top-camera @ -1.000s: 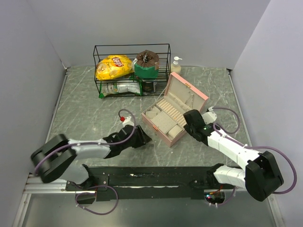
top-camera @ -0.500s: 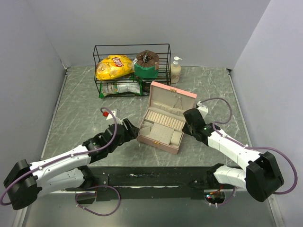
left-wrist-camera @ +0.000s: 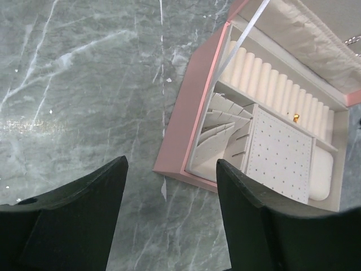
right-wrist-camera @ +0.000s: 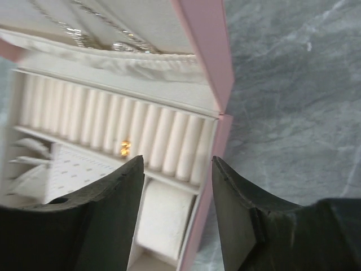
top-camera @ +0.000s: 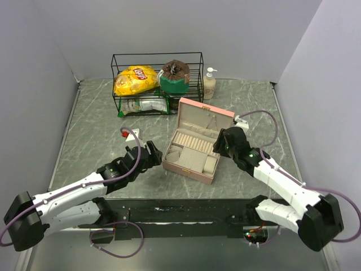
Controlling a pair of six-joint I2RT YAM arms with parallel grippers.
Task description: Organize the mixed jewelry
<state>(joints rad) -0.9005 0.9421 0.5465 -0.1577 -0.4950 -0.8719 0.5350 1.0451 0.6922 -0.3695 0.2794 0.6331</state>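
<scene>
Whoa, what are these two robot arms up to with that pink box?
Two robot arms flank an open pink jewelry box on the marble table. The left claw and right claw are both open and hold nothing, each close to the box. One small gold piece sits among the ring rolls; silver chains lie in the lid.

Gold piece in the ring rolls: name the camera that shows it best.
Right wrist: the gold piece appears largest there, tucked between the ring rolls. Left wrist shows it only as a tiny speck. Top external is too coarse to show it.
</scene>
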